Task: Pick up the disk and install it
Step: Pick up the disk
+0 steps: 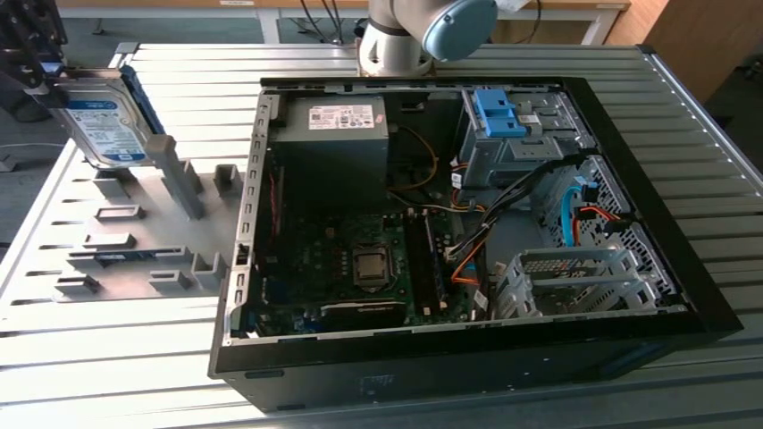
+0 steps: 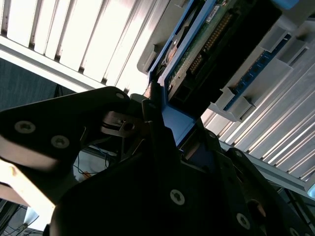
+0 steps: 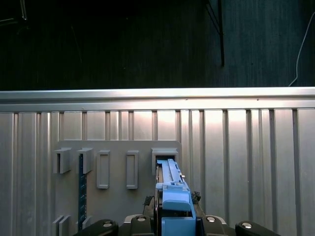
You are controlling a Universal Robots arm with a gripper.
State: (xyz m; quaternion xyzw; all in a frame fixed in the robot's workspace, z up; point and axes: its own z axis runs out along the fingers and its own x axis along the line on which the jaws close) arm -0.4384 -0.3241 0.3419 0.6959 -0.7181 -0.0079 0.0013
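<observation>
Gripping the disk [image 1: 107, 125], my hand [image 1: 46, 82] is clenched on its upper end, the fingers closed against the blue rails along its edges. In the exterior view the disk stands nearly upright over the far corner of the slotted grey plate [image 1: 143, 232], its white label [image 1: 98, 114] facing the camera. I cannot tell whether its lower end touches the plate or hangs just above it. The plate lies flat on the ribbed metal desk [image 1: 107, 357], and the open computer case [image 1: 667, 268] sits just beside the plate, on the exterior view's right.

In the first wrist view I look along the disk's edge: one blue rail [image 3: 173, 191] runs from my hand [image 3: 174, 219] towards a raised pocket [image 3: 165, 156] on the plate [image 3: 118, 196], with a row of similar pockets beside it.

The second wrist view gives the side the label hides. There the green circuit board [image 2: 214, 37] on the back of the disk is visible, with the blue rail [image 2: 172, 123] pinched between the dark fingers [image 2: 155, 113] of my hand.
</observation>
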